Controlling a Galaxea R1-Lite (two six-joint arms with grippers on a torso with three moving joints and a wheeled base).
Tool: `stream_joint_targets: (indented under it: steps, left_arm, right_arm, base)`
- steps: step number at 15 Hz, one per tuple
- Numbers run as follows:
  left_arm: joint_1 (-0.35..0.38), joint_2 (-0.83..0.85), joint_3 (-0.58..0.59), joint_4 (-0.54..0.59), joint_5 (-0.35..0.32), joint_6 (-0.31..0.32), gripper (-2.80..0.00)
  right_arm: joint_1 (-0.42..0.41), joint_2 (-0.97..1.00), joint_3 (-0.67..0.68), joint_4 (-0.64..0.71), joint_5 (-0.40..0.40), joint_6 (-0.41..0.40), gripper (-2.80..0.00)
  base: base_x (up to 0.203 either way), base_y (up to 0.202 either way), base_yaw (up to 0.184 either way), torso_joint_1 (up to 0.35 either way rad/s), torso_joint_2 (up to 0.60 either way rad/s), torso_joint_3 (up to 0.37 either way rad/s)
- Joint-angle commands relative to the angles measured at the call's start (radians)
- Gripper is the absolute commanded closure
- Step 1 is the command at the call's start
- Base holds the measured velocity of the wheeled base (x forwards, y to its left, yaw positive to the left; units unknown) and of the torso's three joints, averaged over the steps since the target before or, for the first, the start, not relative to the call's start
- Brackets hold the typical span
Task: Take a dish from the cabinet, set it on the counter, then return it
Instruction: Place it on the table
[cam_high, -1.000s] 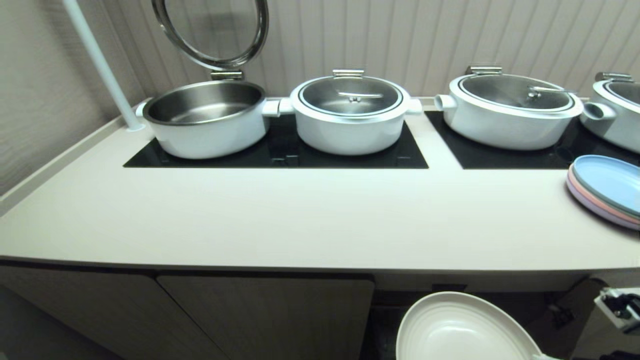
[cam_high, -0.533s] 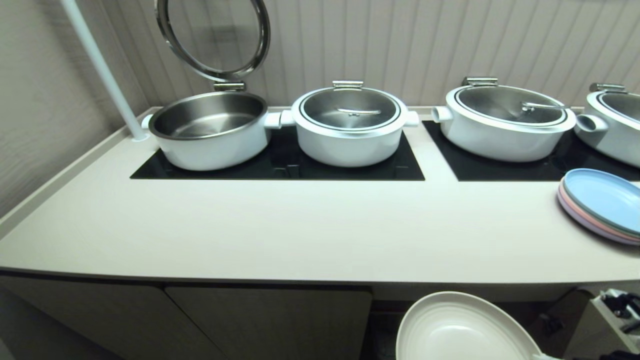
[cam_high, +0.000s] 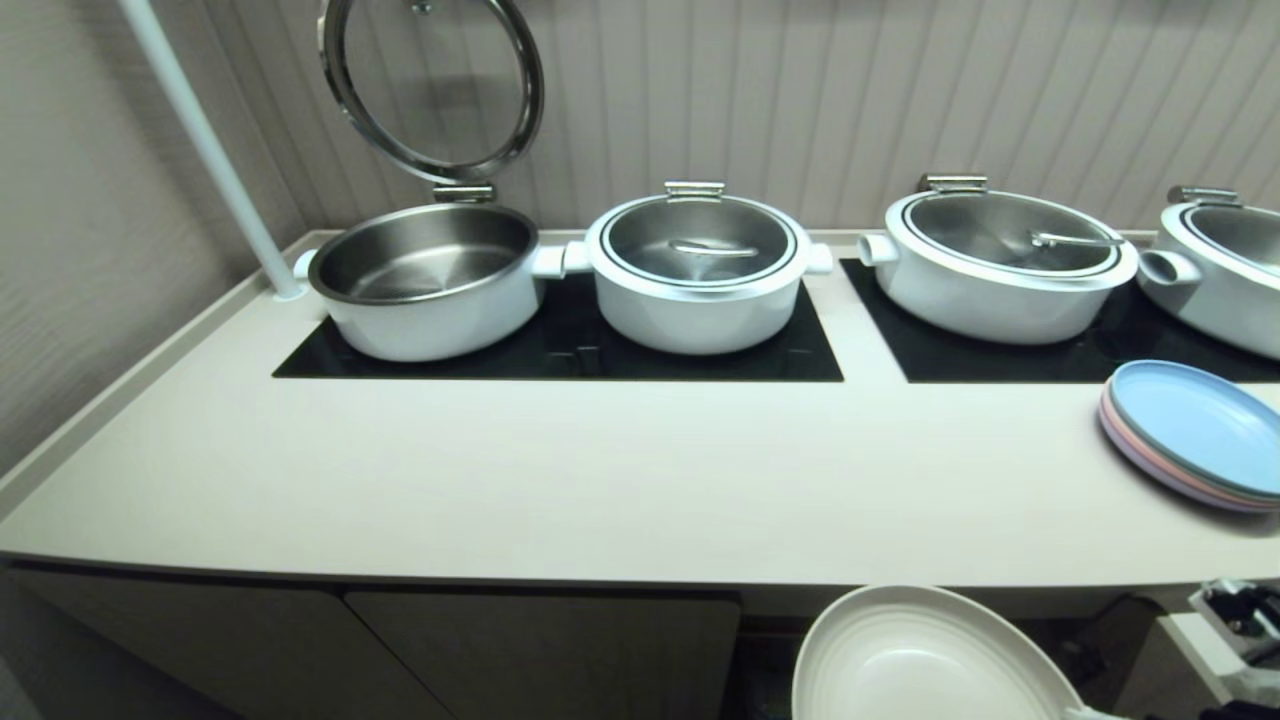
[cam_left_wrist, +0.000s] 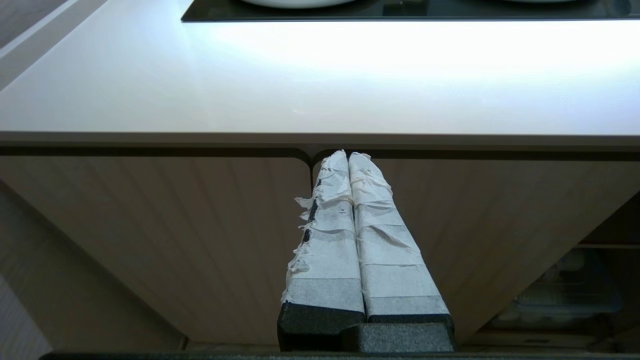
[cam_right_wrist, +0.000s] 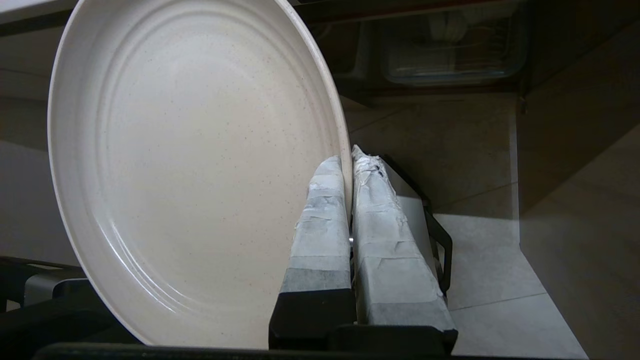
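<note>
The cream dish (cam_high: 920, 660) hangs in front of the open cabinet, below the counter's (cam_high: 600, 480) front edge. In the right wrist view my right gripper (cam_right_wrist: 348, 160) is shut on the rim of the dish (cam_right_wrist: 190, 165), one taped finger on each face. The cabinet (cam_high: 540, 650) shows closed ribbed doors on the left and a dark opening behind the dish. My left gripper (cam_left_wrist: 347, 156) is shut and empty, parked in front of the closed cabinet doors (cam_left_wrist: 150, 235) just under the counter edge (cam_left_wrist: 320, 135). Only a bit of my right gripper shows in the head view.
Several white pots stand on black cooktop panels (cam_high: 560, 350) at the back; the leftmost pot (cam_high: 430, 280) has its lid (cam_high: 435, 85) raised. Blue and pink plates (cam_high: 1190, 435) are stacked at the counter's right. A white pole (cam_high: 210, 150) rises at the back left. A glass container (cam_right_wrist: 455, 45) sits inside the cabinet.
The whole head view has shifted: counter and pots sit lower in the picture, so the camera rose. The dish keeps its place at the bottom of the view.
</note>
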Motion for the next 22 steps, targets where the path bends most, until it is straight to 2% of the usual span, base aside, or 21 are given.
stream_joint_targets:
  steps: [1, 6, 22]
  left_arm:
    - [0.000, 0.000, 0.000, 0.000, 0.000, 0.000, 0.00]
    - [0.000, 0.000, 0.000, 0.000, 0.000, 0.000, 0.00]
    - [0.000, 0.000, 0.000, 0.000, 0.000, 0.000, 0.00]
  right_arm:
    - [-0.001, 0.000, 0.000, -0.002, 0.001, 0.002, 0.00]
    - [-0.001, 0.003, 0.002, -0.002, 0.002, 0.001, 0.00]
    - [-0.001, 0.046, 0.000, -0.033, -0.006, 0.004, 0.00]
  base:
    - [0.000, 0.000, 0.000, 0.157, -0.32, -0.168]
    - [0.000, 0.000, 0.000, 0.141, -0.29, -0.142]
    - [0.000, 0.000, 0.000, 0.000, 0.00, 0.000]
